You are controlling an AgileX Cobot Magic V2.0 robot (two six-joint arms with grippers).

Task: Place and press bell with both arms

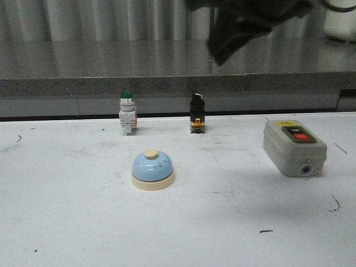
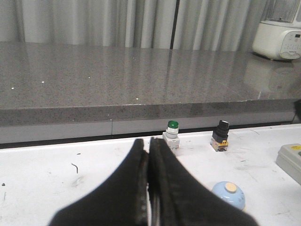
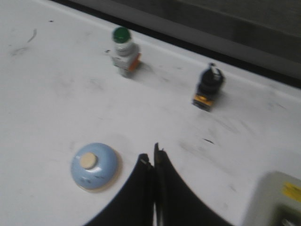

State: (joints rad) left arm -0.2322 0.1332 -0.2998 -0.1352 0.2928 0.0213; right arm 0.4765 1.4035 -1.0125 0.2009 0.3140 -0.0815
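Near the middle of the scuffed white table (image 1: 67,222) sits the glossy blue dome bell (image 1: 152,170) on its cream base; both matte black grippers, left (image 2: 149,162) and right (image 3: 154,165), hang above, fingers pressed together, empty.

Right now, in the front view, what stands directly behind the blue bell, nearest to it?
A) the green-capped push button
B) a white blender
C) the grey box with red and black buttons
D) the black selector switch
A: the green-capped push button stands just behind the bell, slightly toward the left.
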